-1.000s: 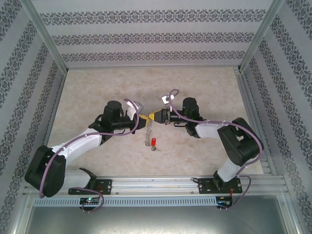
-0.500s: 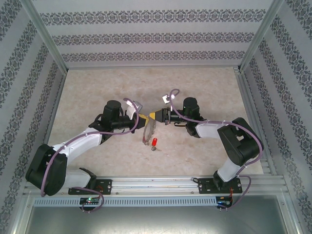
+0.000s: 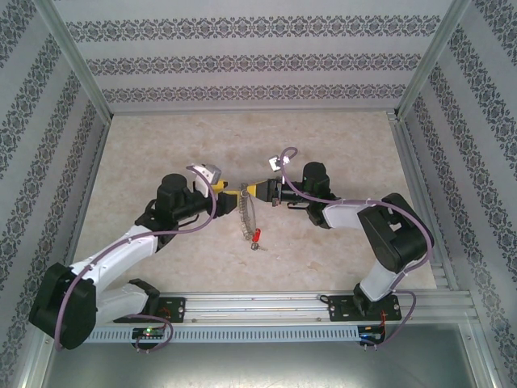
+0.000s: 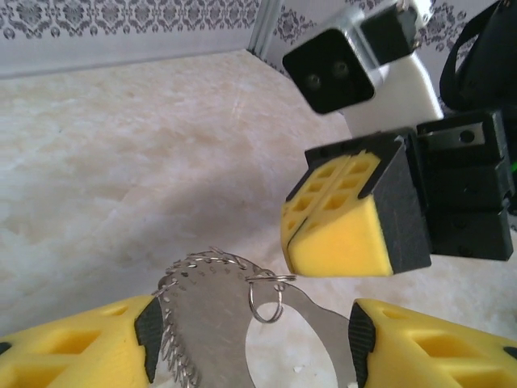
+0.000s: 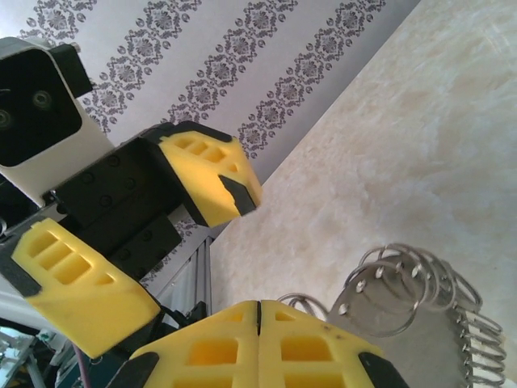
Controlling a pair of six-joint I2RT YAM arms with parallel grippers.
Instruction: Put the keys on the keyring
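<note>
Right gripper (image 5: 258, 323) is clenched on the top edge of the keyring (image 4: 210, 323), holding it upright over the middle of the table (image 3: 161, 145), while my left gripper (image 4: 250, 339) stands open with the loop between its jaws. I judge the job barely begun: the key (image 3: 257, 235), red-headed with a short silver end, lies loose on the table just right of the loop's near end, not yet threaded. That keyring is a thin, flat grey band curved into a loop, fringed with small silvery wire links, and it looks stiff.

Your left wrist view cuts off the grey, link-fringed metal loop (image 4: 214, 323) at its bottom edge; overhead, the tiny red-headed key (image 3: 256, 235) is too small to detail.
</note>
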